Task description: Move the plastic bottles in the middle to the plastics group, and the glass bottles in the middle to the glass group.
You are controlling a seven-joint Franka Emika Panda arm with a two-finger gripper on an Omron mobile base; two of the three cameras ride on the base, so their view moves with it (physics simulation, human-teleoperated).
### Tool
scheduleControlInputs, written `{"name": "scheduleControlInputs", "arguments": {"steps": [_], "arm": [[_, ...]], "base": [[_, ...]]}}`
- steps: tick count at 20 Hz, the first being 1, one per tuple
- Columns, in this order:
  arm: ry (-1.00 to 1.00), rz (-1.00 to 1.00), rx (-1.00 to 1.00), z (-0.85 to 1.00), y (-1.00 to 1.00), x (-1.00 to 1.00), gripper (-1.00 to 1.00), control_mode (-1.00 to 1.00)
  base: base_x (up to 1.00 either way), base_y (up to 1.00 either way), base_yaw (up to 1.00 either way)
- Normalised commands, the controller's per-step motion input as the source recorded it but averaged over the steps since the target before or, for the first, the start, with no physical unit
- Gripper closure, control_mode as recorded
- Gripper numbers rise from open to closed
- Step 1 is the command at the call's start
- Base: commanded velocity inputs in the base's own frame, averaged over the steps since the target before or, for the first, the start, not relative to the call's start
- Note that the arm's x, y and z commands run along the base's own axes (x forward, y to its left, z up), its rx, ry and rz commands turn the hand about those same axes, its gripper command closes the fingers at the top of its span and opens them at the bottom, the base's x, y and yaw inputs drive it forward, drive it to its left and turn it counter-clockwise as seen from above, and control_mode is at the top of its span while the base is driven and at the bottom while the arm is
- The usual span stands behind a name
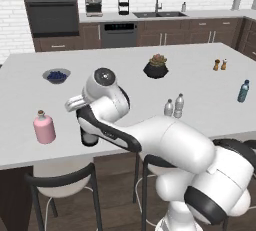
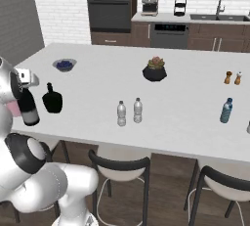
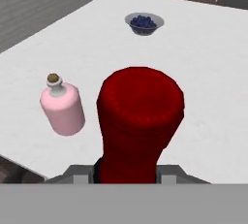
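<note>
The claw point(image 3: 128, 172) pinches the tall dark wine bottle point(image 2: 28, 107) by its red-capped neck — beside the pink cork-stoppered bottle point(image 3: 63, 107) on the white worktop point(image 1: 200, 110).

I see the pink bottle point(image 3: 63, 109) and black flask point(image 2: 52, 100) crowding the near left bench point(image 2: 176, 102) corner, apart with a gap between. Beyond them, open surface runs to the berry bowl point(image 3: 144, 24).
</note>
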Motion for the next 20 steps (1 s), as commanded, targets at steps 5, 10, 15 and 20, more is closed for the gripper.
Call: {"name": "scheduleControlInputs", "arguments": {"steps": [5,10,15,20], "arm": [[-0.03,0.08,0.00,-0.01,0.37,0.05,1.00,-1.00],[0.00,0.09,0.00,-0.01,0.01,0.04,1.00,-1.00],[0.00,0.09,0.03,-0.17,0.01,0.36,1.00,-1.00],[0.00,0.05,0.00,0.00,0.01,0.33,1.00,-1.00]], "base": [[0.00,0.00,0.00],[0.00,0.00,0.00],[0.00,0.00,0.00],[0.00,0.00,0.00]]}}
